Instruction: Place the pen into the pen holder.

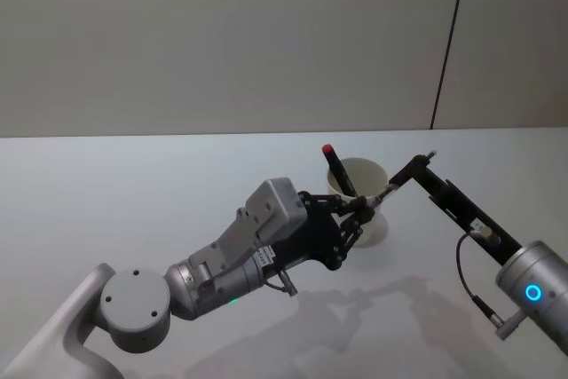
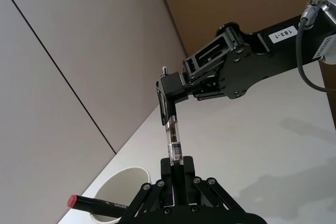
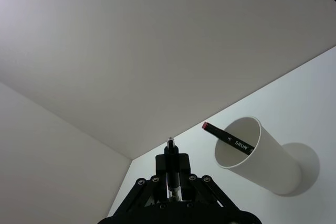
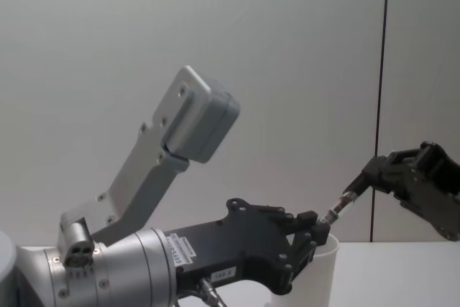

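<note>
Head view: a clear pen (image 1: 383, 193) is gripped at opposite ends by both the left gripper (image 1: 362, 206) and right gripper (image 1: 424, 160), apparently just above the pen holder (image 1: 366, 185) rim, tilted across it.

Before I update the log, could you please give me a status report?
Left gripper, right gripper: each shut on one end of slim clear pen. White paper cup close by. Red-capped black marker already leaning inside.

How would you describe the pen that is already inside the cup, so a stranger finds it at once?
Start at the white table and find the white paper cup between the two grippers. A black pen leans in the cup, poking above the rim. Unlike the clear pen held between the left gripper and right gripper, it has a red end and touches no gripper.
</note>
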You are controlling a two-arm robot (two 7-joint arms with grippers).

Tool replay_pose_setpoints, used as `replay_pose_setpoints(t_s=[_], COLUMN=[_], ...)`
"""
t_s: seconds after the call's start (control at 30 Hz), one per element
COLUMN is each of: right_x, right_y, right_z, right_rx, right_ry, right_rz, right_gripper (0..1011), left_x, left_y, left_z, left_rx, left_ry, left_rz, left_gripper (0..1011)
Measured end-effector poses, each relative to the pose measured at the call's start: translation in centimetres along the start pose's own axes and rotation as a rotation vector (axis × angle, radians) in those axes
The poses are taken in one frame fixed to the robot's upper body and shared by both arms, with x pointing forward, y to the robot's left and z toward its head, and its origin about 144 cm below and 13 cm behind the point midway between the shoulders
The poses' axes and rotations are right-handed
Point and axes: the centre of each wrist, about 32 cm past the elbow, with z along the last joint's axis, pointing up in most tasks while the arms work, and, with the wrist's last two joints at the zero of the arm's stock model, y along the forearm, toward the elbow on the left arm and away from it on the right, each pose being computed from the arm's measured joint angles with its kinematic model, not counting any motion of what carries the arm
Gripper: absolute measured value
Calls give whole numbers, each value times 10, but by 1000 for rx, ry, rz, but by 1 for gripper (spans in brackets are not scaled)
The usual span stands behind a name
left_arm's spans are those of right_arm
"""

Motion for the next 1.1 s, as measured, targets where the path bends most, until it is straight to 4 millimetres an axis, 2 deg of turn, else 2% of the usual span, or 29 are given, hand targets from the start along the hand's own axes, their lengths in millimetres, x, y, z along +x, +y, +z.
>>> replay_pose_setpoints(t_s=[0.07, 0.17, 0.2, 0.23, 0.27, 0.33, 0.37, 0.6, 0.7, 0.73, 0.83, 1.03, 1.1], right_x=[0, 0, 0, 0, 0, 0, 0, 0, 1, 1, 2, 6, 7], right_y=[0, 0, 0, 0, 0, 0, 0, 1, 2, 3, 4, 8, 11], right_z=[0, 2, 2, 2, 2, 2, 2, 4, 5, 6, 8, 14, 18], right_rx=[4, 14, 15, 15, 15, 16, 16, 18, 18, 19, 19, 22, 23], right_ry=[-1, -5, -6, -6, -7, -10, -11, -37, -57, -71, -93, -161, -191], right_rz=[0, 1, 1, 2, 2, 2, 2, 4, 8, 11, 15, 31, 43], right_gripper=[125, 125, 125, 124, 124, 125, 124, 125, 124, 124, 124, 124, 124], left_x=[0, 0, 0, 0, 0, 0, 0, 0, 0, 0, 0, 0, 0], left_y=[0, 1, 1, 1, 1, 0, 0, 0, 0, 0, 0, 0, 0], left_z=[0, -1, -1, -1, -1, -1, -1, -1, 0, -1, -1, 0, 0], left_rx=[0, 9, 9, 9, 9, 8, 8, 7, 7, 7, 6, 5, 5], left_ry=[0, 1, 2, 2, 2, 2, 2, 1, 1, 1, 1, 1, 1], left_rz=[0, -1, -1, -1, -1, -1, -1, -1, -1, -1, -1, -1, -1], left_gripper=[140, 197, 249, 249, 326, 359, 414, 604, 722, 722, 852, 994, 1003])
